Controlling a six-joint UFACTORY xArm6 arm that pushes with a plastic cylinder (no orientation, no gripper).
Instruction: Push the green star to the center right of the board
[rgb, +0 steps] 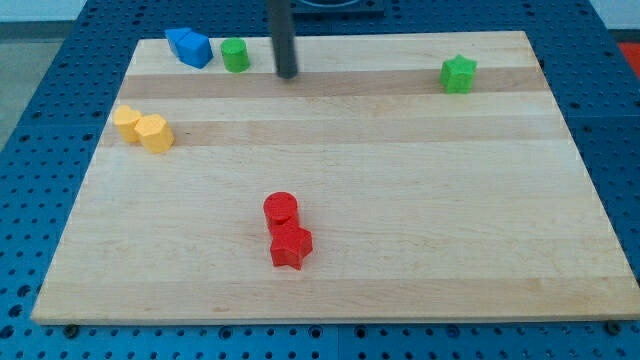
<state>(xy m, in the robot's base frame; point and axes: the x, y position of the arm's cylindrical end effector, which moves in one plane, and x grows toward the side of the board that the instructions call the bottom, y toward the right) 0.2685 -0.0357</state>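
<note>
The surface is a pale wooden board built from lengthwise planks, with visible grain and slightly differing tones from strip to strip. It appears as a trapezoid, narrower toward the view's top. The board rests on a blue perforated base plate carrying a regular grid of small holes, exposed along the view's left, right and bottom edges. A light grey area lies beyond the plate at the view's top. Lighting is even and soft.
</note>
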